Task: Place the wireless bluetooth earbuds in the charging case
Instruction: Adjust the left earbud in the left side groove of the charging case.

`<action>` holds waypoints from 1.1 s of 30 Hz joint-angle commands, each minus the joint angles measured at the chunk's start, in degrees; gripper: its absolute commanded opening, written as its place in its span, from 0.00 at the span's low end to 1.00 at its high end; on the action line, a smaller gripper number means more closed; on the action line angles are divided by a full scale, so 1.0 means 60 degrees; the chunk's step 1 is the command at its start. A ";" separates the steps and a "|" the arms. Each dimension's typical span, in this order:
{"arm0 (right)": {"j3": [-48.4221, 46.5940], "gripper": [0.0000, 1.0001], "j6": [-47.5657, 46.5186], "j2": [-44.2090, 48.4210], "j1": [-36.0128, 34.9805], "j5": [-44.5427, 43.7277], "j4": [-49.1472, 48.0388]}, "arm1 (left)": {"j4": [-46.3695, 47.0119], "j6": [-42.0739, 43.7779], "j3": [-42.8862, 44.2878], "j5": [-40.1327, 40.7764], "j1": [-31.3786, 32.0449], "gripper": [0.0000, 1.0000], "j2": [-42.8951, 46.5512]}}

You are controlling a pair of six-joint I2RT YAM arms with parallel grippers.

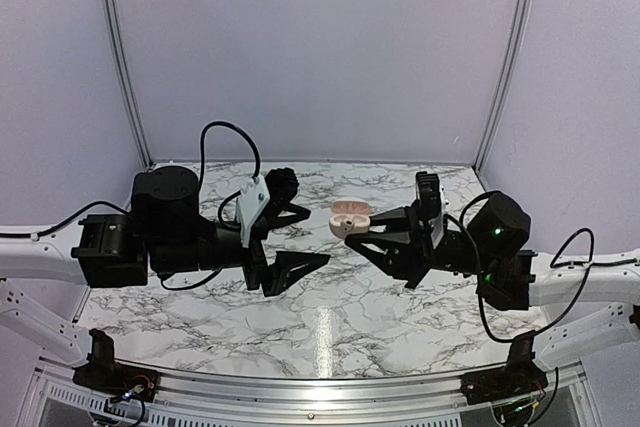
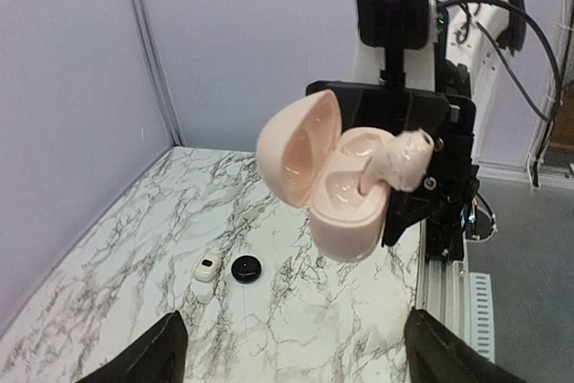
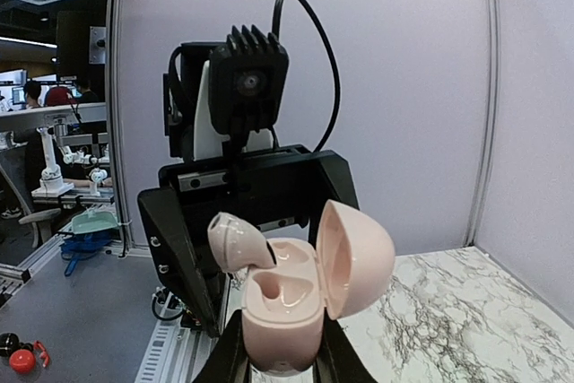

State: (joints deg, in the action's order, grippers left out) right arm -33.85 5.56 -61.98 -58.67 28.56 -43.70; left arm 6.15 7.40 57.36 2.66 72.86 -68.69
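Above the middle of the marbled surface (image 1: 330, 337), toward its far edge, the right jaws are holding the charging case (image 1: 350, 215) clear of the top, pinching its lower body from both sides. The case is sitting upright in that grip with its hinged lid (image 3: 354, 257) standing open, and the whole shell is showing pale pinkish cream inside and out. One earbud (image 2: 399, 161), the same pale colour, is poking into one of the two sockets, its stem going down into the hollow while its rounded head is leaning out above the rim, tilted and not lying flush. The socket (image 3: 269, 291) beside it is showing its bare hollow. Facing the case from the left side, the left jaws are standing wide apart, gripping nothing and touching neither case nor earbud. Lower down, a small white squarish piece (image 2: 207, 266) with a dark spot and a black round puck (image 2: 246, 267) are lying just beside each other on the surface, well apart from the lifted case.
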 commanded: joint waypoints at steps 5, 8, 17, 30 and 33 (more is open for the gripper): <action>-0.0766 0.00 -0.0428 -0.0216 -0.0093 -0.1189 0.1220 | 0.0233 -0.0903 0.0712 0.0483 -0.0015 0.99 -0.0462; -0.0950 0.00 -0.0569 -0.0379 -0.0118 -0.1502 0.1665 | 0.0592 -0.1131 0.0756 0.0732 -0.0014 0.99 -0.0535; -0.1074 0.00 -0.0749 -0.0427 -0.0178 -0.1999 0.2095 | 0.0736 -0.1544 0.0898 0.1289 -0.0014 0.99 -0.0856; -0.0888 0.00 -0.0702 -0.0337 -0.0181 -0.1101 0.1733 | 0.0686 -0.1741 0.0496 0.1568 -0.0284 0.97 -0.0364; -0.0848 0.00 -0.0707 -0.0256 -0.0182 -0.1033 0.1692 | 0.0578 -0.1716 0.0488 0.1541 -0.0336 0.96 -0.0323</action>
State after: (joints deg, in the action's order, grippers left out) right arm -37.69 1.61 -64.40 -59.31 20.80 -32.05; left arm 8.73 -2.50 60.88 11.11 71.46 -72.38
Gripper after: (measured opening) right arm 0.208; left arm 0.968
